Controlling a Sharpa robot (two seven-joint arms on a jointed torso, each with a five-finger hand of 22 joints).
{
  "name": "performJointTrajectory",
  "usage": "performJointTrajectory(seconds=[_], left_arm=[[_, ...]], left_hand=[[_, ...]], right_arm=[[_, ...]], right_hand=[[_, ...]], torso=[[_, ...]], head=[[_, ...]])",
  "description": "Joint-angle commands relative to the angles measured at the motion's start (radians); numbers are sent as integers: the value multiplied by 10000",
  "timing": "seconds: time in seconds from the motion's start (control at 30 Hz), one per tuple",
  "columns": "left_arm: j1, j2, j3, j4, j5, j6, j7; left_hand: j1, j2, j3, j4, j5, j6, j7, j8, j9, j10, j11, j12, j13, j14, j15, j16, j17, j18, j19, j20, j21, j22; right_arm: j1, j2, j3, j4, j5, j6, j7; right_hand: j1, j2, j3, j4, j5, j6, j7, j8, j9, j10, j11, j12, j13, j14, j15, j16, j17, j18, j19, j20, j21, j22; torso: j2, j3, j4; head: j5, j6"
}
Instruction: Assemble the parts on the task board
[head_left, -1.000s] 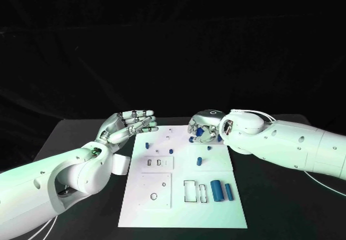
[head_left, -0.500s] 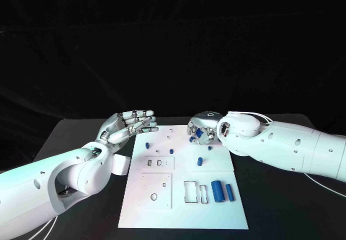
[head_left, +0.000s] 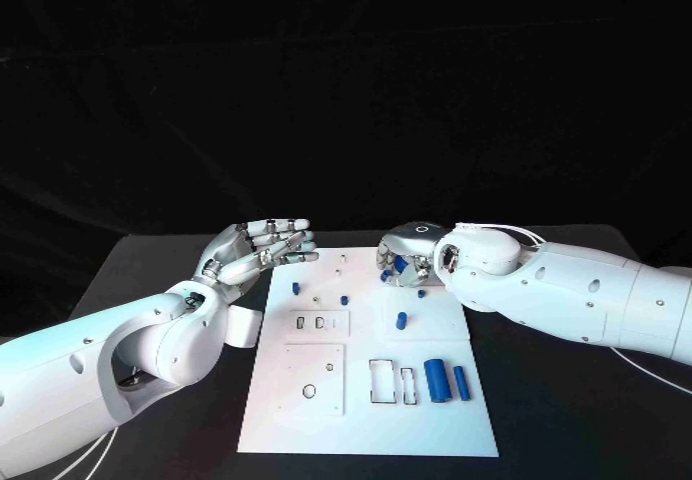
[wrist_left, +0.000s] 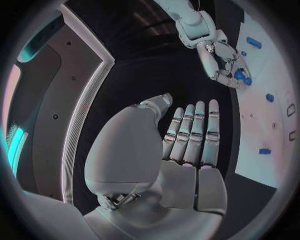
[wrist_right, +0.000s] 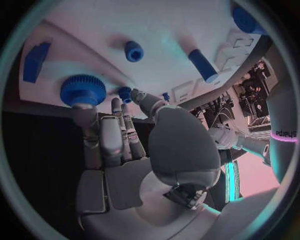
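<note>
two robot hands: left robot hand (head_left: 260, 250) open, idle beside board (head_left: 368, 400); right robot hand (head_left: 405, 262) fingertips on blue knob (wrist_right: 83, 90), grip unclear. risk: knob slips/tilts, misses hole.

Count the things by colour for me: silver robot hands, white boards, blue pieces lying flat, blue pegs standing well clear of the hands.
Silver robot hands: 2, left hand and right hand
White task board: 1
Blue cylinders lying flat: 2
Blue pegs standing well clear: 3
Total: 8
</note>
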Motion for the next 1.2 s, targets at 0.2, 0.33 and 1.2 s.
performJointTrajectory(seconds=[0.2,0.33,1.2], left_arm=[[15,24,11,-41,117,243,-8],[15,28,11,-50,126,268,-20],[15,52,12,-58,136,396,-47]], left_hand=[[-109,-4,54,0,-53,73,322,28,10,54,15,-66,-12,66,-26,19,14,137,64,-31,44,-11],[-109,-4,54,0,-53,73,322,28,10,54,15,-66,-12,66,-26,19,14,137,64,-31,44,-11],[-112,18,108,-18,-54,79,324,23,9,65,16,-84,-12,68,-26,11,25,136,69,-35,44,-16]], right_arm=[[-96,83,-3,-10,-238,-107,77],[-109,91,-3,-21,-240,-167,65],[-137,155,40,177,321,-2530,-42]], right_hand=[[116,124,337,1,-105,315,-52,153,95,371,-73,188,38,170,-29,201,131,-225,117,-41,278,353],[194,212,523,5,-164,476,-107,253,171,541,-132,252,51,175,-74,298,196,-245,151,-76,419,550],[274,414,1074,19,-296,671,-211,467,425,764,-226,274,40,192,-153,516,305,-329,326,-152,880,1212]], torso=[[30,20,-2],[42,4,1],[89,-8,29]], head=[[29,-39],[18,-45],[-1,32]])
